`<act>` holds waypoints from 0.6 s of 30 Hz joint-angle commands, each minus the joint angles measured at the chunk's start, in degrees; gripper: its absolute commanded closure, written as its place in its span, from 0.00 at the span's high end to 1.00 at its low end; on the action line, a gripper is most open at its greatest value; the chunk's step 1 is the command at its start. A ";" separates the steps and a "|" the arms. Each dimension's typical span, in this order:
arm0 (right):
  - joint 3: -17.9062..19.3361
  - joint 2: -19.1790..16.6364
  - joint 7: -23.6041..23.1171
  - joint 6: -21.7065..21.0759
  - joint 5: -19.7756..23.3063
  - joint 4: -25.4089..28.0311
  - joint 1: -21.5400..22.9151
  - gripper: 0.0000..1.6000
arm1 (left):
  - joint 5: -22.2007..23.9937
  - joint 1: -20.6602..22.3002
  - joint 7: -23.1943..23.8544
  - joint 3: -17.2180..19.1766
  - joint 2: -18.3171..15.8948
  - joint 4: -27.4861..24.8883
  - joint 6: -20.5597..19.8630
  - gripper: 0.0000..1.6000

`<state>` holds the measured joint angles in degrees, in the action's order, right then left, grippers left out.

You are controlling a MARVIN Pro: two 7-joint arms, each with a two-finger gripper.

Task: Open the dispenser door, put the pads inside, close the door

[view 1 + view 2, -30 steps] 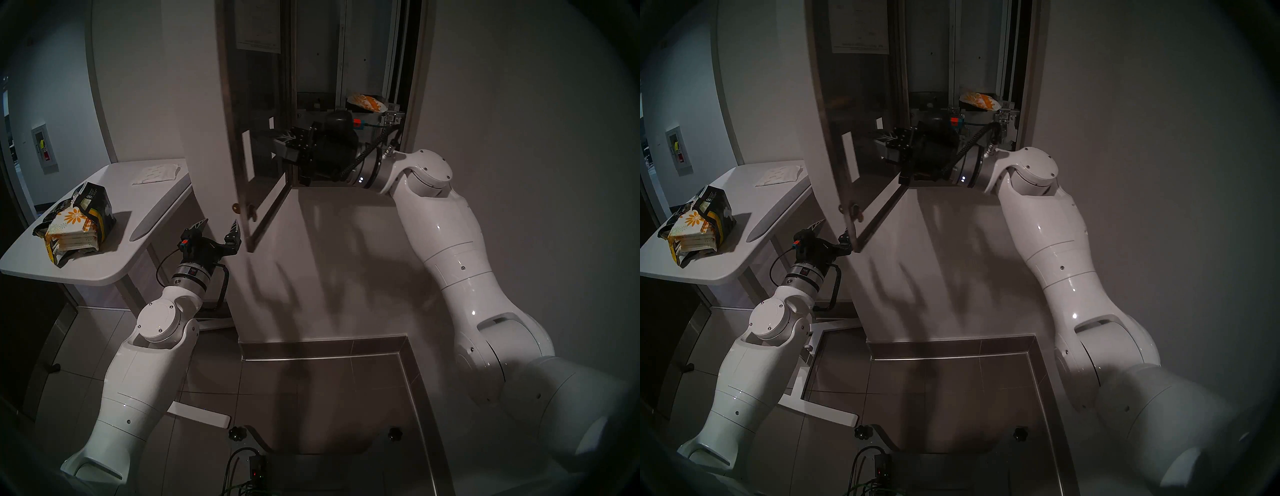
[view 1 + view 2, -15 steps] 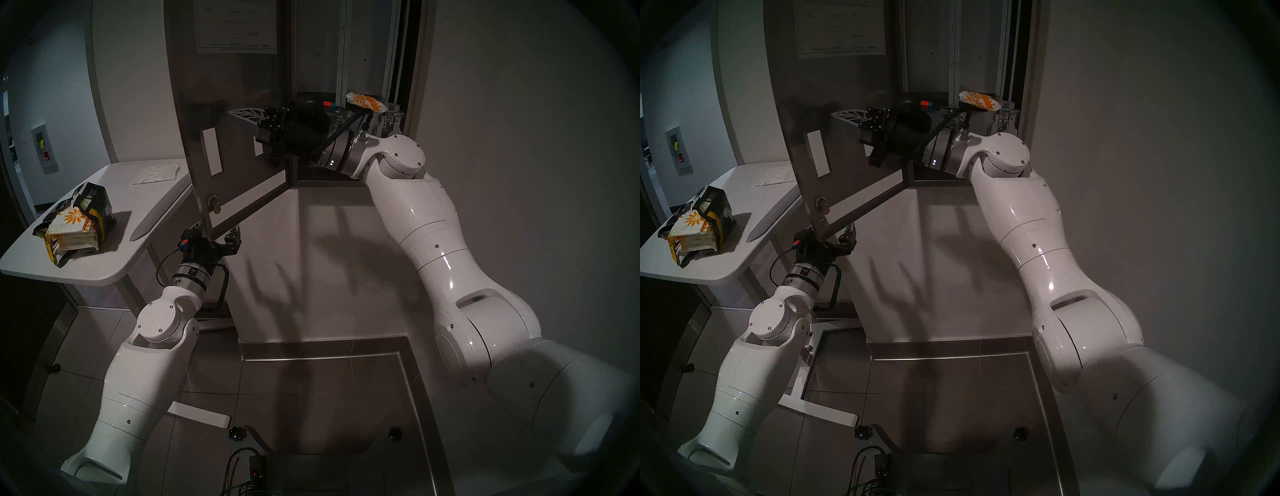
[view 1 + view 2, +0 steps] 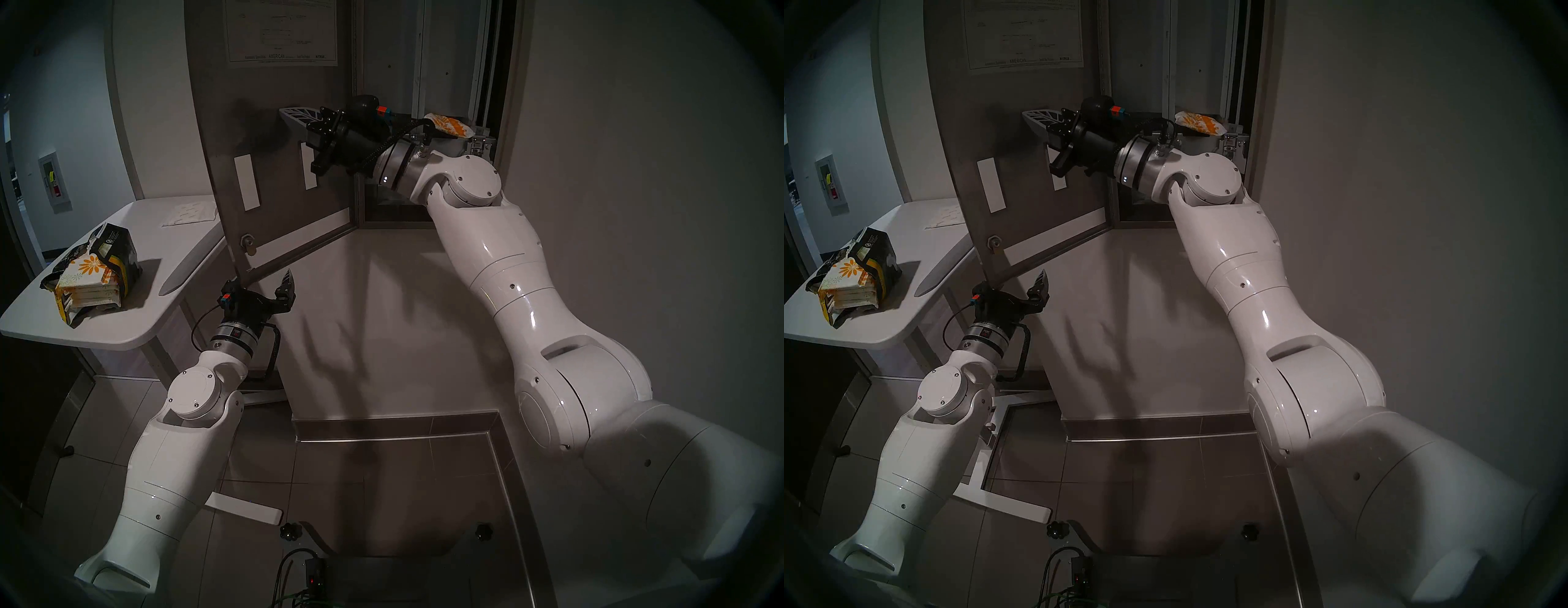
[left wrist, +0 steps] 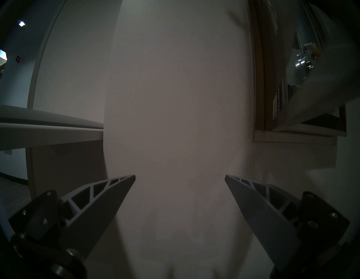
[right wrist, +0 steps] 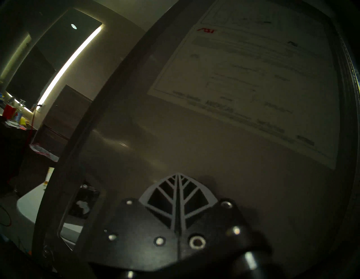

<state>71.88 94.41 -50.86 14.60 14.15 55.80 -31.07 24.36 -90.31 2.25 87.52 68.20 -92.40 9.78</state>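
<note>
The dispenser (image 3: 424,63) hangs open on the wall, and its door (image 3: 271,170) is swung out to the left with the white instruction sheet (image 3: 282,38) facing me. One daisy-print pad (image 3: 449,125) lies inside at the right. More pads (image 3: 87,280) are stacked in a torn bag on the table. My right gripper (image 3: 283,114) is shut and empty, its tips at the door's inner face (image 5: 194,146). My left gripper (image 3: 265,283) hangs open and empty just under the door's lower corner, facing the wall; its left finger is hidden behind that corner.
A white table (image 3: 127,331) stands at the left with the black-and-yellow bag (image 3: 119,254) and a flat white sheet (image 3: 191,212). The wall is right in front of my left gripper. Cables and a base lie on the tiled floor (image 3: 382,488).
The door has swung from edge-on to wide open toward the left. My right gripper rose and moved left along with it. The left arm has stayed still.
</note>
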 commanded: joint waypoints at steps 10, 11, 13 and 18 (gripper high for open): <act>-0.64 2.35 8.11 1.93 -6.50 -3.97 6.37 0.00 | -0.07 0.67 -0.03 0.24 -0.07 -0.66 -0.01 1.00; -0.64 2.34 8.41 1.92 -6.79 -4.14 6.45 0.00 | -0.07 0.66 -0.03 0.25 -0.07 -0.66 -0.02 1.00; -0.86 2.26 9.12 1.72 -7.70 -4.36 6.62 0.00 | -0.08 0.66 -0.03 0.26 -0.06 -0.67 -0.03 1.00; -1.16 2.40 10.43 1.52 -9.21 -4.58 6.64 0.00 | -0.09 0.66 -0.02 0.27 -0.04 -0.68 -0.05 1.00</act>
<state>70.92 96.33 -43.53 16.47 6.99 50.75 -26.78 24.27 -90.30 2.30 87.57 68.27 -92.43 9.75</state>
